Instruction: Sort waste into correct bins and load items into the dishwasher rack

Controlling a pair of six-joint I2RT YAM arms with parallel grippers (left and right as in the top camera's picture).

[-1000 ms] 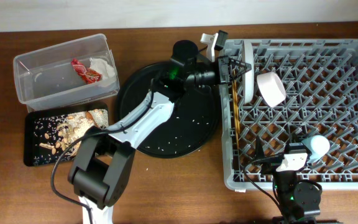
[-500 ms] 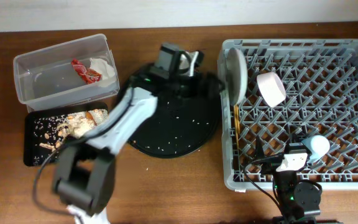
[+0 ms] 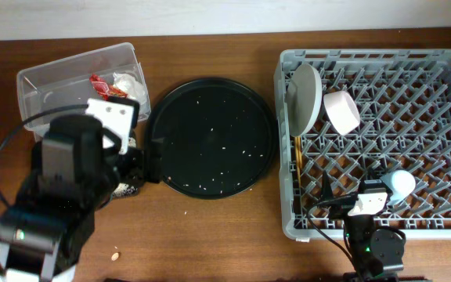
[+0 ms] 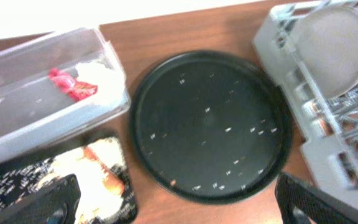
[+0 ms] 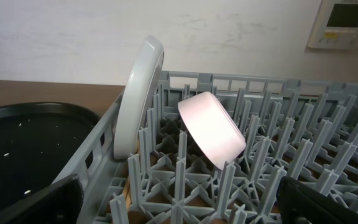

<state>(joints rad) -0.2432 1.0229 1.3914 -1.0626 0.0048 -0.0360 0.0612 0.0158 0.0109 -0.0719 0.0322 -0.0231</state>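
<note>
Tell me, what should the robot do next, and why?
Probably lower the left gripper to the small beige bit lying alone on the table by that arm, and pick it up. The plate, bowl and cup sit in the rack, and the wrapper and napkin are in the tub, so that bit looks like the only stray.

1. The overhead view looks straight down on the whole table (image 3: pixel 210 235), with the clear tub (image 3: pixel 27 102) left and the dishwasher rack (image 3: pixel 366 56) right.
2. The left wrist view looks down from high over the round black tray (image 4: pixel 210 93), catching the tub and a rack corner.
3. The right wrist view sits low over the rack, facing the plate (image 5: pixel 138 93).
4. All three share the plate and the tray.
</note>
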